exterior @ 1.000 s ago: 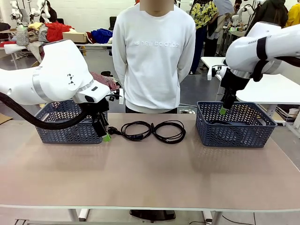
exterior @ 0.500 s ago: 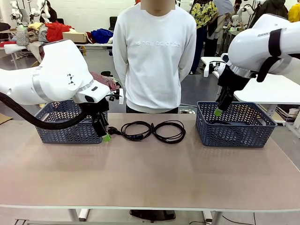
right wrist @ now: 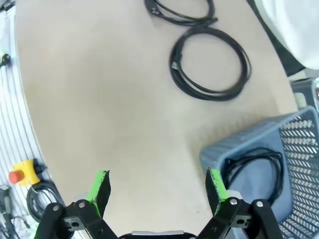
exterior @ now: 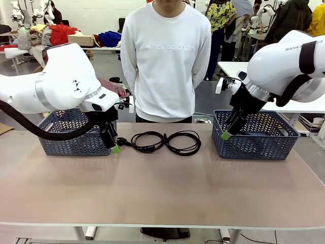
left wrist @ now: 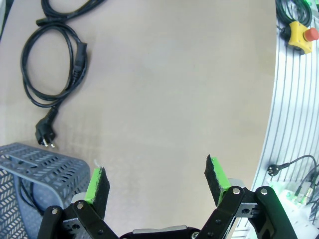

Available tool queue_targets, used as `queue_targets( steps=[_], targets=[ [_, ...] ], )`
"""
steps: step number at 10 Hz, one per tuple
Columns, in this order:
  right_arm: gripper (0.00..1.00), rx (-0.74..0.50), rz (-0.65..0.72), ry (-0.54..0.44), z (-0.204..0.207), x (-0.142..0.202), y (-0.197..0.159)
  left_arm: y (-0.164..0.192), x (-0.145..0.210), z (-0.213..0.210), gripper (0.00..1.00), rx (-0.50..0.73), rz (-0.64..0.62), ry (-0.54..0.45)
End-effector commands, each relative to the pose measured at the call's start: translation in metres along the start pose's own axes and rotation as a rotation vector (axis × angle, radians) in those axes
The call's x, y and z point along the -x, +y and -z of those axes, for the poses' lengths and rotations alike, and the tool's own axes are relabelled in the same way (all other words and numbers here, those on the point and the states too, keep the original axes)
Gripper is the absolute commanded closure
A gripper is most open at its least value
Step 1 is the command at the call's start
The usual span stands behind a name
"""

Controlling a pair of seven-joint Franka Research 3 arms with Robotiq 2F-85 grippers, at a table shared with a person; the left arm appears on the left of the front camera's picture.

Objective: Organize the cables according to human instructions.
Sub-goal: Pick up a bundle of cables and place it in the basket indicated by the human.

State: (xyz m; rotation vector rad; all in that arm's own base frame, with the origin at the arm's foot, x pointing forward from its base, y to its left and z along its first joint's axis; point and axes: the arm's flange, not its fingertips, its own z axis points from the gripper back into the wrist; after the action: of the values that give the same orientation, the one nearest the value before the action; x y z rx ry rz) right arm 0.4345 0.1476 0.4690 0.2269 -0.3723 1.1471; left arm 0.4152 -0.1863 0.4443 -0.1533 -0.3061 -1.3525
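Observation:
Two coiled black cables lie side by side on the table's far middle: the left cable (exterior: 152,148) and the right cable (exterior: 184,152). My left gripper (exterior: 115,147) hangs open just left of them, beside the left basket (exterior: 71,143). In the left wrist view its fingers (left wrist: 97,183) spread over bare table, with one cable (left wrist: 79,59) ahead. My right gripper (exterior: 226,134) is open at the right basket's (exterior: 259,147) left wall. The right wrist view shows a coil (right wrist: 174,67) on the table and another cable (right wrist: 259,155) inside the basket (right wrist: 234,144).
A person in a white sweatshirt (exterior: 166,61) stands at the far edge behind the cables. The left basket's corner (left wrist: 35,159) sits close to my left fingers. A yellow emergency stop box (left wrist: 301,34) lies past the near table edge. The table's near half is bare.
My right gripper has swung left, from above the right basket's inside to its left wall. The left arm and the cables have not moved.

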Motion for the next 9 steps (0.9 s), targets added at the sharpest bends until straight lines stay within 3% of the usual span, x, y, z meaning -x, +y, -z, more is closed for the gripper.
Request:
queue_targets(
  steps=[1,9],
  targets=[
    [0.00,-0.037,-0.036,-0.065,0.011,0.005,0.008,-0.001,0.002,-0.001,0.00,0.002,-0.003,0.002],
    [0.00,-0.058,-0.028,-0.018,0.018,-0.002,0.016,-0.001,0.002,-0.001,0.00,0.002,-0.003,0.002]
  ],
)
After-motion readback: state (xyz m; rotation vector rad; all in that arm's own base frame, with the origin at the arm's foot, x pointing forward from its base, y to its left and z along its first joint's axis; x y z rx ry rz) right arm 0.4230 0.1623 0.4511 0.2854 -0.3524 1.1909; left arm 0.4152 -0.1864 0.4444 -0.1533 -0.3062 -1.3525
